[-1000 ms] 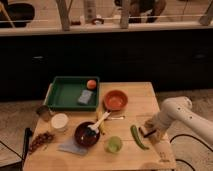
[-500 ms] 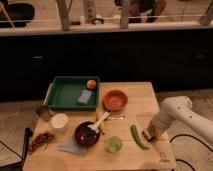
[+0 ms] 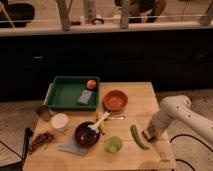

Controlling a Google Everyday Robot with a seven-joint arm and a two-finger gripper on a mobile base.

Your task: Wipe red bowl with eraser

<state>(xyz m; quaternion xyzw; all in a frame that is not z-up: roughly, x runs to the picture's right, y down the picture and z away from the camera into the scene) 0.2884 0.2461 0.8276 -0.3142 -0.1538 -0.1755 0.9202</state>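
Gripper low over right edge of light wooden table; jaws shut, eraser indistinct beneath. Round shallow orange-red bowl well apart: secure eraser squarely, lift clear, then cross.

The red bowl sits on the wooden table, just right of a green tray that holds a blue-grey pad and an orange ball. The gripper is low at the table's right edge, beside a long green vegetable and well apart from the bowl.
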